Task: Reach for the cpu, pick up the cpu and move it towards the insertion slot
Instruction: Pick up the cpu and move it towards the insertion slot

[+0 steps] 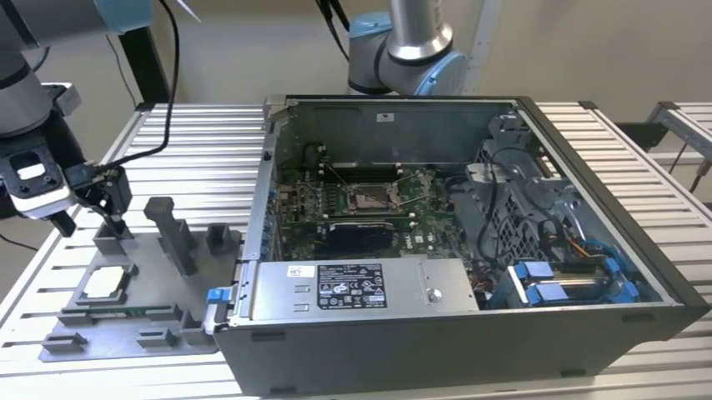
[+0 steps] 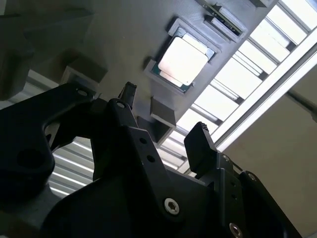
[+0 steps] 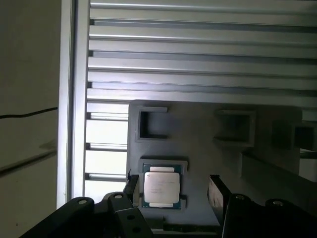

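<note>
Exterior view: an open dark grey metal computer case (image 1: 501,342) stands well apart from the black two-fingered gripper (image 1: 92,218), toward the exterior view's right. A flat grey plastic fixture plate (image 1: 122,333) lies beneath the gripper. The fingers (image 3: 217,191) are spread and carry nothing. The insertion slot (image 1: 371,197), a silver-framed square socket on green circuit board, sits inside the case, far from the gripper. The cpu (image 3: 161,186), a thin square chip with a pale silver face, rests in a recess of the plate just below the gripper. In the first wrist view it lies between the two fingers, edges roughly parallel to them, apparently untouched.
</note>
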### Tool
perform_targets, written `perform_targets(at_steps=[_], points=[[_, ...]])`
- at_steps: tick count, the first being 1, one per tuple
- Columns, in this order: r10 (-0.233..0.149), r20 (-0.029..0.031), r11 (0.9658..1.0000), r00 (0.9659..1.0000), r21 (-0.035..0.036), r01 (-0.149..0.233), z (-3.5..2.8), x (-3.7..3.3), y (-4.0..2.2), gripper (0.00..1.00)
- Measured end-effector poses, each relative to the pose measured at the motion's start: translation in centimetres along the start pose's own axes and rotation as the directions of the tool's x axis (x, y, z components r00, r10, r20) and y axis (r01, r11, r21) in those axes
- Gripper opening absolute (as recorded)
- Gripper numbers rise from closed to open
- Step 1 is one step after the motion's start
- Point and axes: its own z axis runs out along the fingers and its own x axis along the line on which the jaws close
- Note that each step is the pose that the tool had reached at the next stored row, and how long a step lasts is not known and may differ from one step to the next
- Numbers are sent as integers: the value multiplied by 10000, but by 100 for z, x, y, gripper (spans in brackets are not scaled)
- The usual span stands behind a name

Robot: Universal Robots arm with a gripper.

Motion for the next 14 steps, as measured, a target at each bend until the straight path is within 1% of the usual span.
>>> perform_targets(at_steps=[6,11,14], points=[[0,3,10000,10000,-1,0,29,0,-1,100],[2,1,10000,10000,-1,-2,86,5,-8,100],[1,0,10000,10000,0,-1,126,6,-23,100]])
